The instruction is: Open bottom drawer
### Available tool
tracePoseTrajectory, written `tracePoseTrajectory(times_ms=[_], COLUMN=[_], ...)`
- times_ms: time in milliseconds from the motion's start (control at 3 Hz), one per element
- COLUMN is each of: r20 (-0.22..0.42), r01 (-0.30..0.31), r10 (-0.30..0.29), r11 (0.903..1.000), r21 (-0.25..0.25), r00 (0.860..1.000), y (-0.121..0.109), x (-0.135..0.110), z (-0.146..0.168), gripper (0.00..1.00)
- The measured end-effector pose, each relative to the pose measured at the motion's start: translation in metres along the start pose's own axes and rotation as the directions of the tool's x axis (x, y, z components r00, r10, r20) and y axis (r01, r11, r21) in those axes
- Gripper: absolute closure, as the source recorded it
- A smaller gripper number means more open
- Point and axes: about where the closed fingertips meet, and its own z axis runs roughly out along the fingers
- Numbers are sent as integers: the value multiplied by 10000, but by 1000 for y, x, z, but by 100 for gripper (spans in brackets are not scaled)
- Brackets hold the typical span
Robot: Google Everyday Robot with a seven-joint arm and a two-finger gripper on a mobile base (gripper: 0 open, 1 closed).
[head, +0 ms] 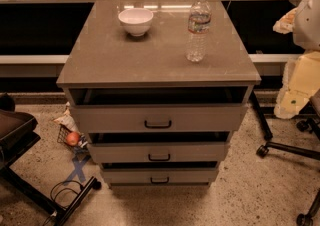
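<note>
The grey-beige cabinet (150, 55) stands in the middle with three stacked drawers. The bottom drawer (200, 176) is the lowest and narrowest front, just above the floor, with a small black bar handle (160, 180). A dark gap shows above its front panel, as above the other two fronts. My pale arm comes in at the right edge. Its gripper (284, 21) is up by the cabinet's near right corner, well away from the drawers and touching nothing on the cabinet.
A white bowl (135, 20) and a clear water bottle (198, 29) stand on the cabinet top. Office chair legs with casters (280, 146) are to the right. A dark stand base and cable (60, 195) and a small basket with an apple (72, 138) are to the left.
</note>
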Motion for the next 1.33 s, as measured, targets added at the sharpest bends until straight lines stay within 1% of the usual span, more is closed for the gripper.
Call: tracePoseTrajectory(times_ms=[333, 667, 1000, 1333], r20=[1, 336, 1135, 1967], r01=[0, -157, -548, -619], r10=[0, 162, 611, 741], r11=[10000, 9998, 9968, 9958], r21=[2, -153, -579, -675], r00=[10000, 9993, 9917, 9777], y=[0, 3, 8, 24], x=[0, 3, 10, 12], z=[0, 14, 56, 97], gripper=[0, 0, 0, 0])
